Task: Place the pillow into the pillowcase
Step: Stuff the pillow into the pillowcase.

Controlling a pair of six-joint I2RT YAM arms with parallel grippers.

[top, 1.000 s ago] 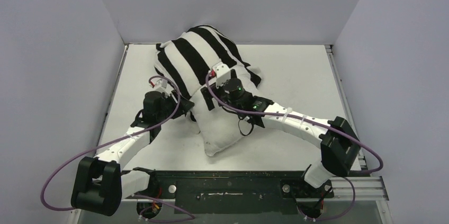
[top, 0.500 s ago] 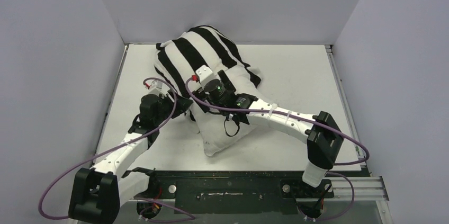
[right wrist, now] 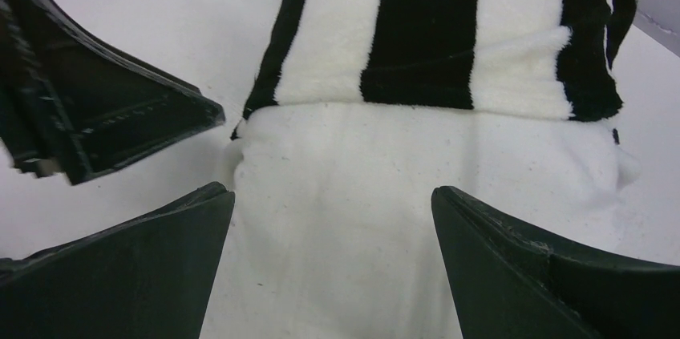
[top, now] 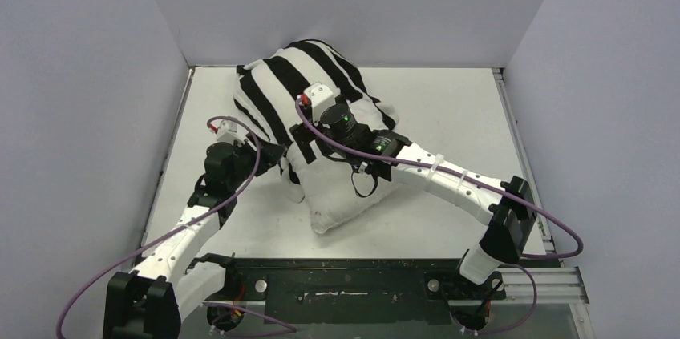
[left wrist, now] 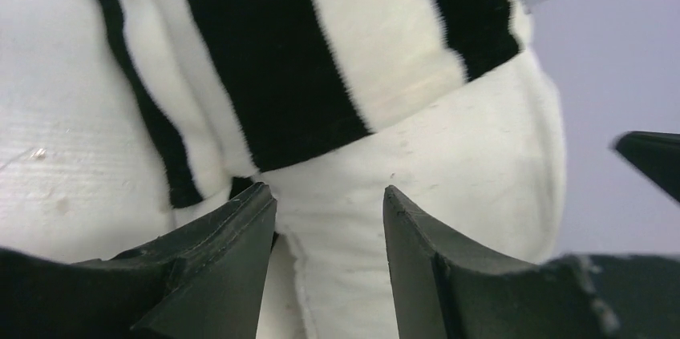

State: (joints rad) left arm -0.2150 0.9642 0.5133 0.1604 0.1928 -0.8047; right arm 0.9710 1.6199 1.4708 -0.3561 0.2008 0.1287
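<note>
On the table (top: pixel 449 115), the pillow (top: pixel 341 195) is abt half inside the striped pillowcase (top: pixel 289 74).
We see the far half covered & the near half bare white. Our right gripper (right wrist: pixel 333 195) is wide open over the pillowcase edge, holding nothing. Our left gripper (left wrist: pixel 329 193) has nothing btwn its half-apart fingers (left wrist: pixel 224 275).

Broad black-and-white stripes on the pillowcase (top: pixel 282 82) — plain off-white pillow (top: pixel 330 201).
</note>
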